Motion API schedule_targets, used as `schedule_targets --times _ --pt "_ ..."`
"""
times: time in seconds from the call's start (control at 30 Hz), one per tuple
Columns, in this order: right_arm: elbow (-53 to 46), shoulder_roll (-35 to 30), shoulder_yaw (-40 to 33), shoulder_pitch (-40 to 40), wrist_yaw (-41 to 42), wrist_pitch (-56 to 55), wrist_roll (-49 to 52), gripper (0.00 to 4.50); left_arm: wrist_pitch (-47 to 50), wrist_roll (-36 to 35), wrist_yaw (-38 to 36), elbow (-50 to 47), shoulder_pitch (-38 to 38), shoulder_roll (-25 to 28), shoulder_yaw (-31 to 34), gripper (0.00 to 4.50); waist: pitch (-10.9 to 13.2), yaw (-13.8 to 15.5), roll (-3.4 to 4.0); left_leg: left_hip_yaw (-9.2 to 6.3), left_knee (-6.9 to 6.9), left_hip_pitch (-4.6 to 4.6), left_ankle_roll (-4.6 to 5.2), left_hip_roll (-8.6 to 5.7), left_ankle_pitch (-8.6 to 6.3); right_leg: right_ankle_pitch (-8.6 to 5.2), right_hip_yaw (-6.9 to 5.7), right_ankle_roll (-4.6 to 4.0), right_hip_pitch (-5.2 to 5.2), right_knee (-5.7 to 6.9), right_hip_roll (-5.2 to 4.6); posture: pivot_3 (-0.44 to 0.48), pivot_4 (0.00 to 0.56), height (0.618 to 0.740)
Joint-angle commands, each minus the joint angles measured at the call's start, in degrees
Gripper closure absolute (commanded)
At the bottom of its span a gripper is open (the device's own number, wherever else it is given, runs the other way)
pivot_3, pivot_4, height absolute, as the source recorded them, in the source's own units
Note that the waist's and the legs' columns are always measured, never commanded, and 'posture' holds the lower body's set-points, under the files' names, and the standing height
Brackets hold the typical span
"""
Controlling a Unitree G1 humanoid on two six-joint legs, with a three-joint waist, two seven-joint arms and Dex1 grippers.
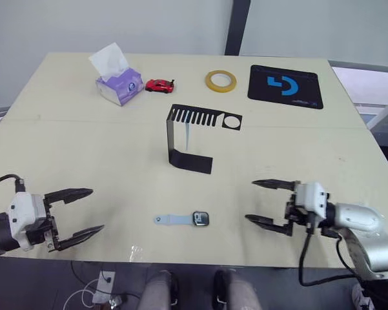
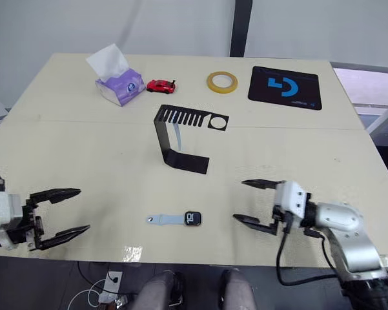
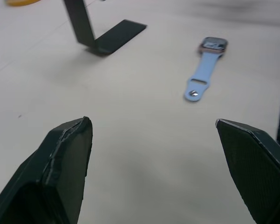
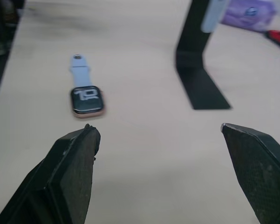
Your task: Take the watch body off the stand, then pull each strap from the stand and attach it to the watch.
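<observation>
The pale matte surface (image 1: 64, 135) carries the stand (image 1: 192, 139), a thin black bent sheet with a flat foot, an upright and a comb-slotted top plate with a round hole; a pale strap (image 1: 188, 134) hangs from the top plate beside the upright, partly hidden. Both tools sit released at the near edge, the left tool (image 1: 82, 211) and the right tool (image 1: 266, 203) with black fingers spread wide. Between them lies the rounded-square watch body (image 1: 201, 218), its digits reading 10, joined to a slim blue-grey strap (image 1: 172, 220) running left.
</observation>
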Motion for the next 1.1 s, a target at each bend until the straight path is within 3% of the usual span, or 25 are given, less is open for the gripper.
schedule_targets --times 0.03,0.3,0.63,0.97,1.1 --pt "5.2 -0.9 -8.5 3.8 -2.0 -5.6 -0.4 0.03 -0.2 -0.7 5.1 4.4 1.1 -2.1 6.0 0.0 0.0 0.1 -0.02 0.0 0.0 0.0 0.01 0.0 0.0 0.0 0.02 0.0 0.0 -0.01 -0.01 0.0 0.15 0.74" --pt "6.4 1.1 -11.2 9.3 -4.1 -7.1 0.4 0.03 1.8 -1.0 11.2 0.8 1.8 -5.6 5.1 0.0 -0.1 0.1 -0.12 0.04 0.02 0.07 0.03 0.0 -0.03 0.01 0.26 0.01 0.02 0.02 -0.08 0.0 0.15 0.74" --pt "-2.9 5.5 -4.3 4.0 -10.1 1.5 1.9 0.03 8.2 -2.1 18.3 -8.6 -2.9 -8.1 -1.6 0.0 -0.1 0.1 -0.13 0.17 -0.02 0.16 -0.04 0.03 -0.06 0.01 0.45 0.0 -0.02 0.08 -0.04 0.0 0.15 0.74" --pt "-12.1 9.1 0.5 0.2 -12.2 8.1 7.6 0.03 17.1 -1.4 34.4 -20.8 -7.4 -16.2 -10.5 0.0 -0.2 0.2 -0.23 0.24 0.06 0.16 0.02 0.0 -0.08 0.03 0.53 0.04 0.01 0.1 -0.04 0.0 0.15 0.74" --pt "-14.3 11.1 1.7 -0.5 -14.9 9.2 7.7 0.03 19.8 -0.3 38.1 -24.3 -9.4 -16.7 -13.6 0.0 -0.2 0.2 -0.24 0.24 0.07 0.16 0.02 0.0 -0.07 0.03 0.54 0.04 -0.01 0.12 -0.01 0.0 0.15 0.74"
